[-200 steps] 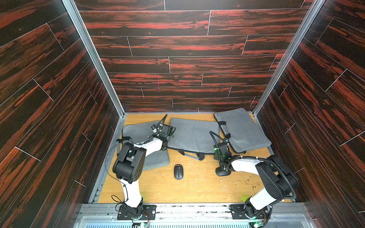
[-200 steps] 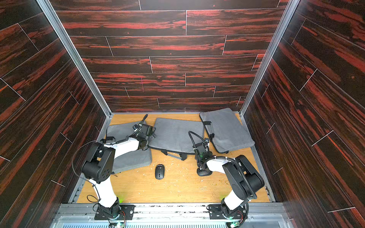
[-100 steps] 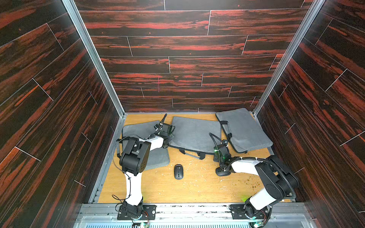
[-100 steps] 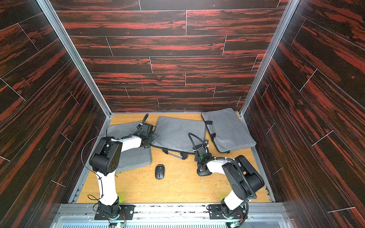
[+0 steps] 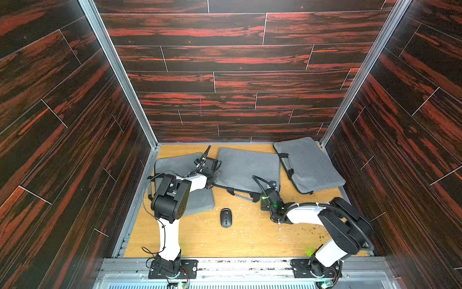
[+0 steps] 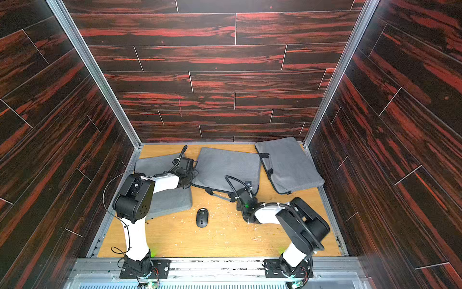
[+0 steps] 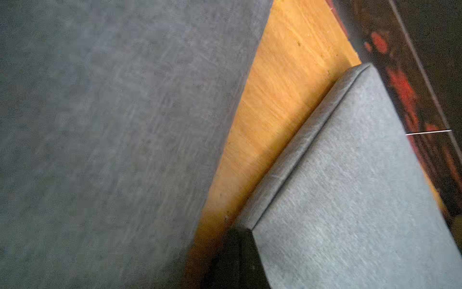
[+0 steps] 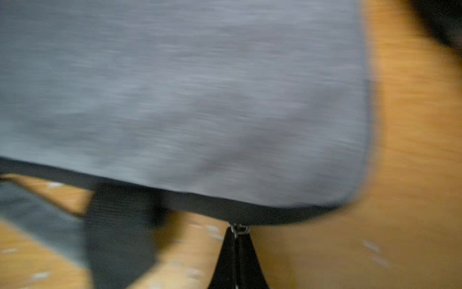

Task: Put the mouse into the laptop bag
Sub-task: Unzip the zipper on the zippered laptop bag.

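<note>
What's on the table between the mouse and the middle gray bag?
Mostly bare wooden table, as both top views show. Close to the middle bag, its handle lies just beside the line from the mouse.

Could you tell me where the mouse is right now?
In both top views the mouse lies on the wooden table, in front of the middle grey bag, beside the left grey bag's near corner.
</note>
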Tool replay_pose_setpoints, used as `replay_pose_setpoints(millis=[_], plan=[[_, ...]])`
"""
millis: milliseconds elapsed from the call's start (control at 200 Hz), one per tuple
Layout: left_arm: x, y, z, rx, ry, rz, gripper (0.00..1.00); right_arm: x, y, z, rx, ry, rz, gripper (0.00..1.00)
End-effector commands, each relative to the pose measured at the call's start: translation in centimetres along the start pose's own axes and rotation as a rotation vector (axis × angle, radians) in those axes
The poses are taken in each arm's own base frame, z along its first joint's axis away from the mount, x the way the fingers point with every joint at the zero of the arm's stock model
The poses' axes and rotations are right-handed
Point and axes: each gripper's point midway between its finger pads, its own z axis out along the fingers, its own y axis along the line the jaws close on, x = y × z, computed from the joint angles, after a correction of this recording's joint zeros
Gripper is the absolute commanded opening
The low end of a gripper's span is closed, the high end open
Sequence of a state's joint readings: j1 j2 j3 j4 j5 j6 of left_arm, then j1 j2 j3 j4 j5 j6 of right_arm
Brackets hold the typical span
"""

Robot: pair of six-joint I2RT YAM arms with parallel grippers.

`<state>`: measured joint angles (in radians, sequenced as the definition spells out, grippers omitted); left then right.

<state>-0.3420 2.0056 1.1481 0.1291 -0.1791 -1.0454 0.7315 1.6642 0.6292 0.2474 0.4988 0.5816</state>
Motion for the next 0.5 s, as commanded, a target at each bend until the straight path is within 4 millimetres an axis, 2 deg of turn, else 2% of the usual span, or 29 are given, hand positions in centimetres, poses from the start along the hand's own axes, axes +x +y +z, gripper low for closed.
replay_pose_setpoints(millis=[0, 200, 341, 491], plan=[[3.2, -0.6, -1.8, 0.03, 0.043, -0.019, 0.0, -0.4, 3.6, 1.0, -0.117, 0.018, -0.007, 0.0], [5.4, -2.0, -4.6, 0.053, -0.038, -0.012, 0.0, -2.8, 8.0, 1.7, -0.225, -0.005, -0.027, 0.0], [6.5, -2.9, -6.8, 0.058, -0.115, 0.001, 0.0, -4.5, 8.2, 2.7, -0.166, -0.033, -0.065, 0.0], [6.6, -3.9, -9.9, 0.066, -0.217, 0.047, 0.0, -5.7, 8.2, 2.9, -0.156, -0.056, -0.072, 0.0]])
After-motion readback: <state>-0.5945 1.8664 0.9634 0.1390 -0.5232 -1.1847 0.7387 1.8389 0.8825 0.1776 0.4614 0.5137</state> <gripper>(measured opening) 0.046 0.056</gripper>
